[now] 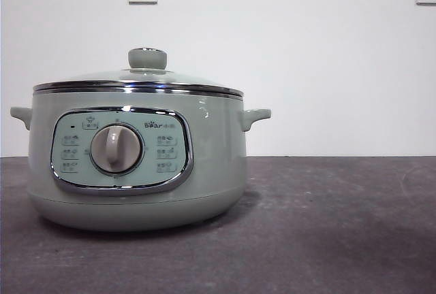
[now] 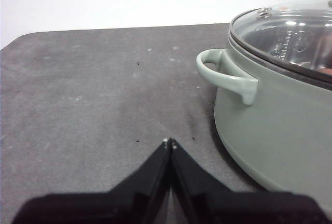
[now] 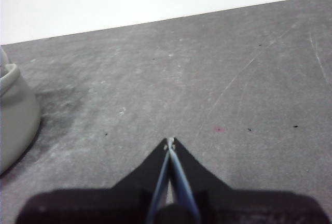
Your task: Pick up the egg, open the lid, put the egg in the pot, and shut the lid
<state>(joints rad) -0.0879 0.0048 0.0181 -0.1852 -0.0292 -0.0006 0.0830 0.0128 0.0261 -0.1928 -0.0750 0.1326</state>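
On the dark grey worktop the pot is sitting w/ the lid resting closed on its rim. Left gripper is hovering near a side handle, jaws pressed together — right gripper likewise, jaws together, holding nothing. Egg isn't clearly showing.

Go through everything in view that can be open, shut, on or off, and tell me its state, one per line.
lid: on the pot, closed.
pot: upright on the table, covered.
dial: pointer upright; setting unreadable.
left gripper: jaws shut, empty, beside the pot's handle.
right gripper: jaws shut, empty, over bare table.
egg: not clearly visible.
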